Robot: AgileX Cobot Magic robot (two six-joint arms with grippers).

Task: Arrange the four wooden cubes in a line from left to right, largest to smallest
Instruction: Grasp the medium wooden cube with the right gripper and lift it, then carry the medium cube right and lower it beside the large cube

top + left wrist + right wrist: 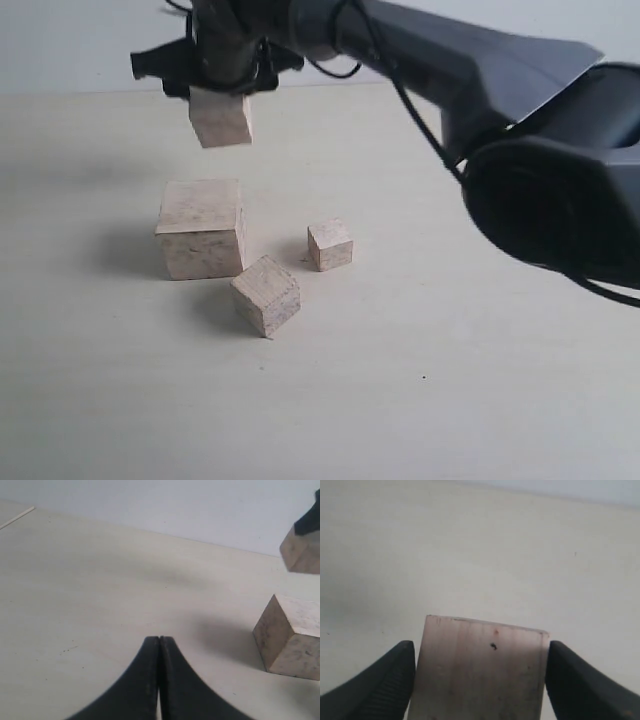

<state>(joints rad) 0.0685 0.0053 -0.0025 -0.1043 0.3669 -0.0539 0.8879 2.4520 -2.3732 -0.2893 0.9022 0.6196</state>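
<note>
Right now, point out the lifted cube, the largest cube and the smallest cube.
lifted cube [221, 120], exterior view, front face.
largest cube [198, 255], exterior view, front face.
smallest cube [329, 235], exterior view, top face.

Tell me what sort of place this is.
Probably a robot test bench rather than a home or workshop: a bare pale tabletop against a blank wall, nothing on it but three plain wooden cubes, and the right gripper holding the fourth cube aloft.

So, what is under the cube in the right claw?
The held cube hangs in the right claw, clear of the table. The largest cube sits lower in the exterior view; whether straight underneath, I cannot tell. In the wrist view the cube covers that spot.
</note>
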